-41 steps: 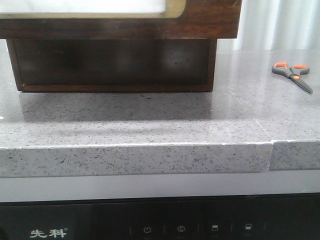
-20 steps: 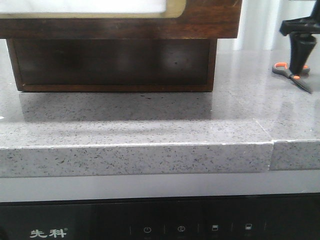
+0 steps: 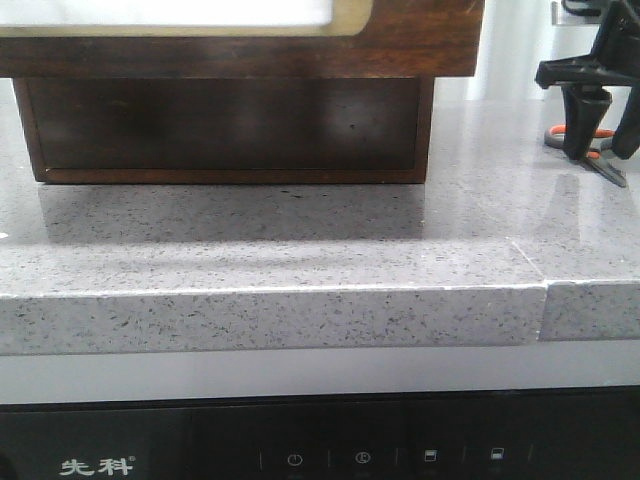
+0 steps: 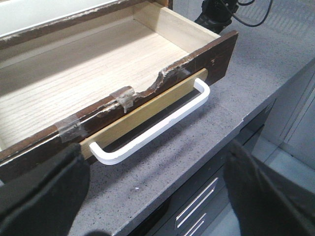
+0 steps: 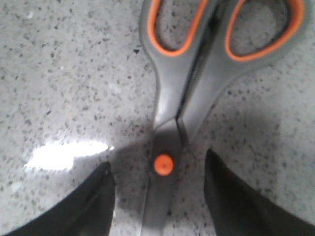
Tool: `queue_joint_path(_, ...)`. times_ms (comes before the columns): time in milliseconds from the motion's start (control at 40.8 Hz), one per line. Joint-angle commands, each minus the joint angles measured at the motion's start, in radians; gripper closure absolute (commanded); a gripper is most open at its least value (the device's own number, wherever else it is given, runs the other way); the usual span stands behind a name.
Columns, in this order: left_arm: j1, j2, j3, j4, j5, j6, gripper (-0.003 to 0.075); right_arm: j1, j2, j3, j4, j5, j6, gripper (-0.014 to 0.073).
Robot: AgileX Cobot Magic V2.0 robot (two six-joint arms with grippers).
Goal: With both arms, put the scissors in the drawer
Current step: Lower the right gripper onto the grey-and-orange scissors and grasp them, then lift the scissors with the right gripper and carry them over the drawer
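The scissors [image 5: 189,88], with orange-and-grey loop handles, lie flat on the speckled grey counter at the far right of the front view [image 3: 604,168]. My right gripper [image 3: 598,150] is open and stands right over them, its fingers either side of the orange pivot [image 5: 163,164] in the right wrist view, gripper [image 5: 157,169]. The drawer [image 4: 98,73] is pulled open, its pale wood inside bare, with a white handle [image 4: 147,132] on its front. My left gripper [image 4: 155,189] is open and empty, just in front of that handle.
The dark wooden cabinet [image 3: 230,130] fills the top left of the front view, its drawer front [image 3: 420,40] overhanging the counter. The counter's front edge [image 3: 270,315] drops to a black appliance panel [image 3: 300,450]. Lower drawers with metal handles [image 4: 197,206] sit below the counter.
My right gripper came in from the upper right and has come down over the scissors, moving a little left. Earlier it was out of view. The scissors have not moved.
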Motion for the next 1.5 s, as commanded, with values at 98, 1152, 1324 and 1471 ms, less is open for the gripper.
queue_joint_path(98, -0.007, 0.011, -0.033, -0.006, -0.086, -0.014, 0.0175, -0.006, -0.033, -0.063, 0.007, 0.016, -0.009, 0.0182)
queue_joint_path(1152, -0.007, 0.011, -0.033, -0.006, -0.086, -0.014, 0.0175, -0.003, -0.161, -0.063, -0.008, 0.071, -0.019, 0.0485)
queue_joint_path(1324, -0.007, 0.011, -0.033, -0.006, -0.086, -0.014, 0.0175, -0.002, -0.293, -0.063, -0.008, 0.028, -0.036, 0.0485)
queue_joint_path(1471, -0.007, 0.011, -0.033, -0.006, -0.086, -0.014, 0.0175, 0.0, -0.415, -0.063, 0.013, -0.001, -0.082, 0.0485)
